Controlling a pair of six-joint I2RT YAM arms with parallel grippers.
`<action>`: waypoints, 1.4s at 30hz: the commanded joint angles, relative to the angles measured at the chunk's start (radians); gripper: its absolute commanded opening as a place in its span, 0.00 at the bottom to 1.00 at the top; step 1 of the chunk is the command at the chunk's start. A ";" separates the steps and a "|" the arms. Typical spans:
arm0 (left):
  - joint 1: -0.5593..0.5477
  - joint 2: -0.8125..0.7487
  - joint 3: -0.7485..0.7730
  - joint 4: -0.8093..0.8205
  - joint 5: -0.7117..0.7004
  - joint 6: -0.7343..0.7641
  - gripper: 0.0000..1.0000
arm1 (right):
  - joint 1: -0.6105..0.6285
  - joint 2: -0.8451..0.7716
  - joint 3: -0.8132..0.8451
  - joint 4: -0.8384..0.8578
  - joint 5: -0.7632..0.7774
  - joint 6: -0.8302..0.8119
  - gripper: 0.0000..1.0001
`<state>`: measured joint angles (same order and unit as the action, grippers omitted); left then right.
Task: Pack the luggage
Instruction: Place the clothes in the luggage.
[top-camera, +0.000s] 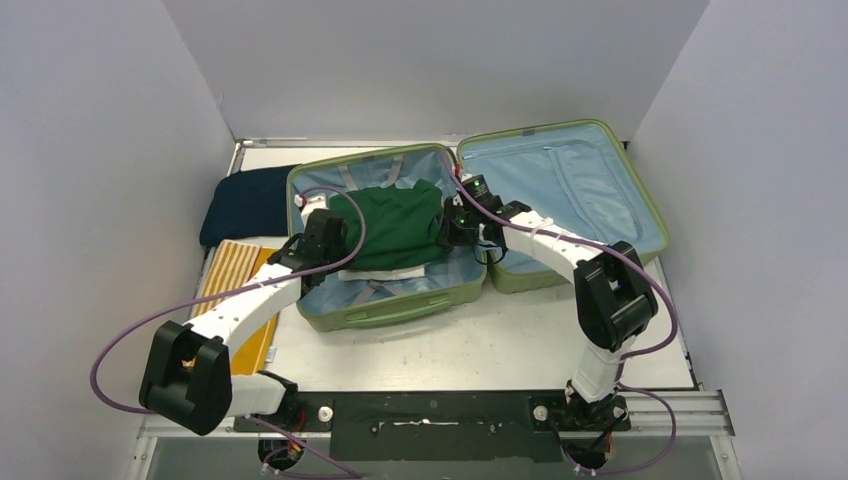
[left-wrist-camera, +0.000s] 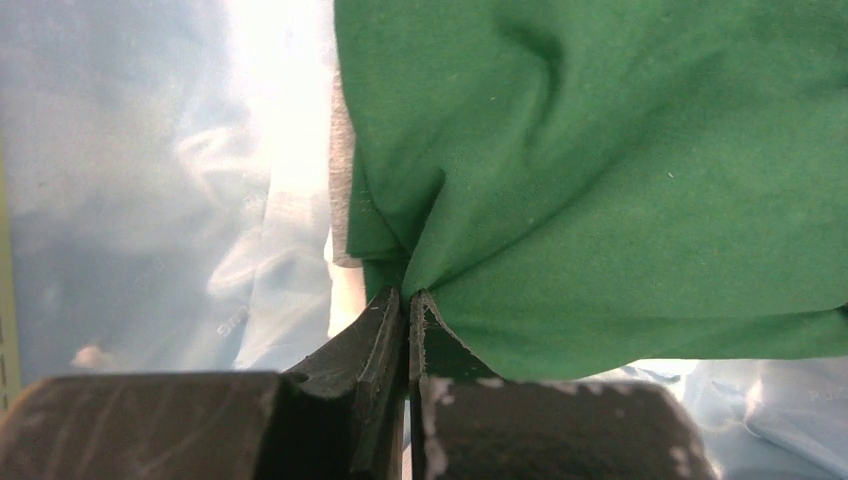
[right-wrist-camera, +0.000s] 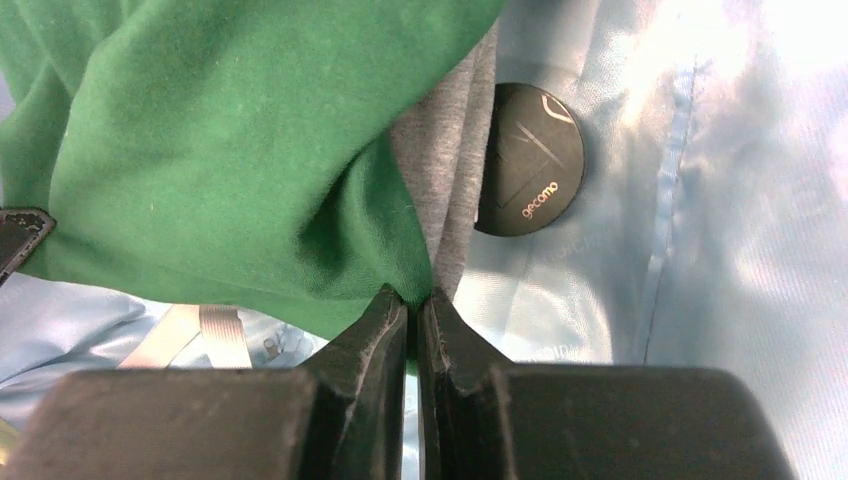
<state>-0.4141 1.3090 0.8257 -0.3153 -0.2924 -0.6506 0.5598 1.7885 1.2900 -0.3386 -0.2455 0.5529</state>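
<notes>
The light-green luggage (top-camera: 400, 312) lies open on the table, its blue-lined lid (top-camera: 560, 180) spread to the right. A folded green garment (top-camera: 395, 225) sits in the left half over the blue lining. My left gripper (top-camera: 335, 232) is shut on the garment's left edge; the wrist view shows the green cloth (left-wrist-camera: 600, 180) pinched between the fingertips (left-wrist-camera: 408, 300). My right gripper (top-camera: 452, 222) is shut on the garment's right edge, the green cloth (right-wrist-camera: 220, 150) pinched at the tips (right-wrist-camera: 412, 298), with grey fabric (right-wrist-camera: 450, 170) beside it.
A dark navy folded cloth (top-camera: 245, 200) lies left of the luggage at the back. A yellow striped item (top-camera: 232, 275) lies at the left under my left arm. A round black badge (right-wrist-camera: 530, 160) sits on the lining. Grey walls enclose the table.
</notes>
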 joint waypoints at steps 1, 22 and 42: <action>0.012 -0.050 -0.031 -0.022 -0.061 0.013 0.00 | -0.012 -0.063 -0.019 -0.055 0.078 0.034 0.00; 0.057 -0.118 0.162 -0.092 -0.044 0.075 0.76 | -0.089 -0.087 0.154 -0.033 0.052 0.062 0.65; 0.164 0.323 0.387 0.008 0.137 0.103 0.70 | -0.100 0.337 0.575 -0.087 -0.085 0.052 0.50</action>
<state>-0.2588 1.6123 1.1530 -0.3496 -0.1738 -0.5636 0.4469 2.1090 1.7889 -0.4011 -0.2939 0.6350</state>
